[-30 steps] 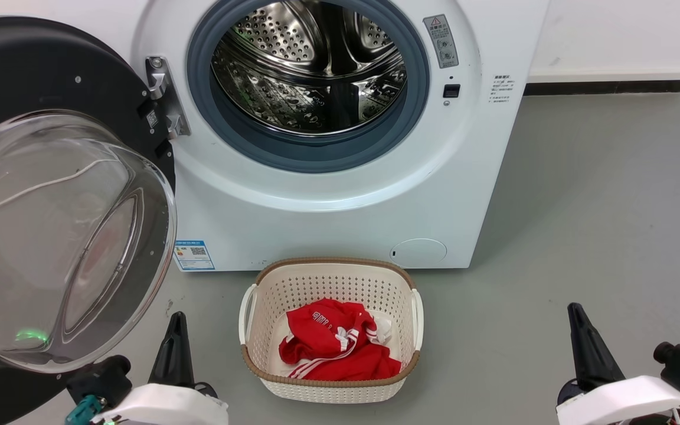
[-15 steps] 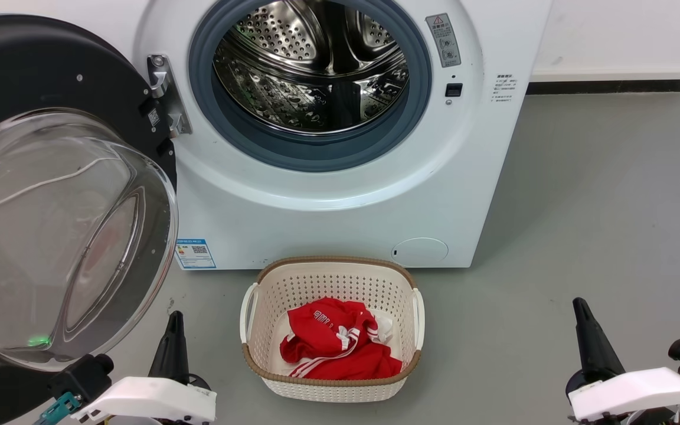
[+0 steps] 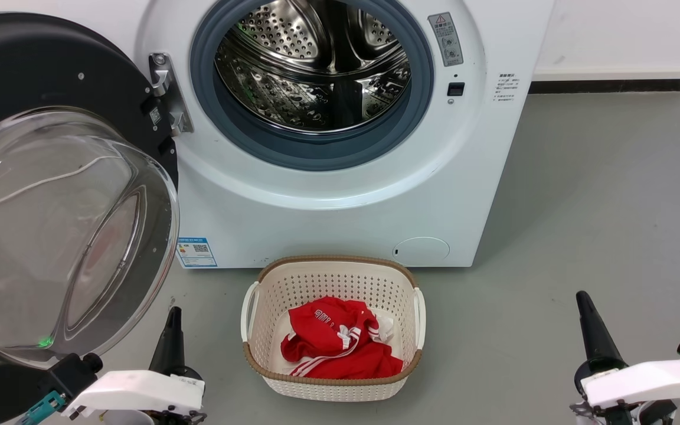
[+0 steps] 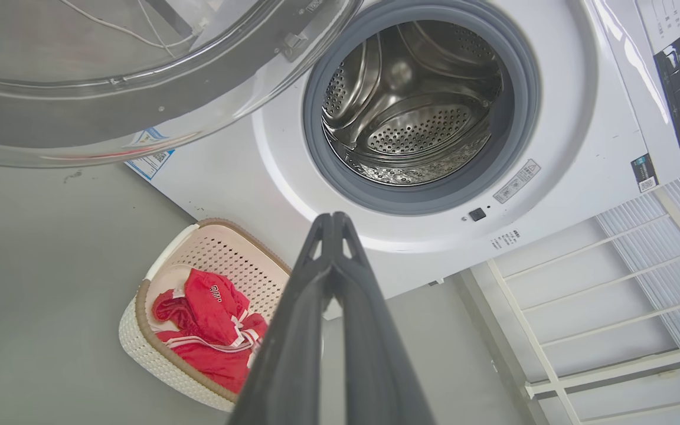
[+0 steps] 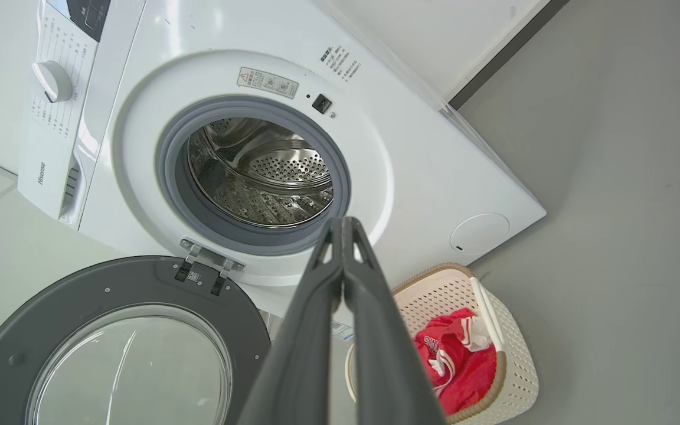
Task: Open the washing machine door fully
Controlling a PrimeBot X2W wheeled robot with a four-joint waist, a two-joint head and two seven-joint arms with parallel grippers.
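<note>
The white washing machine stands ahead with its steel drum exposed inside the grey gasket. The washing machine door, black with a clear glass bowl, is swung wide to the left on its hinge; the door and machine also show in the wrist views. My left gripper is low at the bottom left, just right of the glass bowl, shut and empty. My right gripper is at the bottom right, shut and empty, far from the door. Both pairs of fingers are pressed together.
A cream perforated basket with a red garment sits on the grey floor directly before the machine, between my grippers. Open floor stretches to the right. A white wall with a dark skirting runs behind.
Both grippers have drifted outward. The head view has shifted a little. The door has stayed swung open.
</note>
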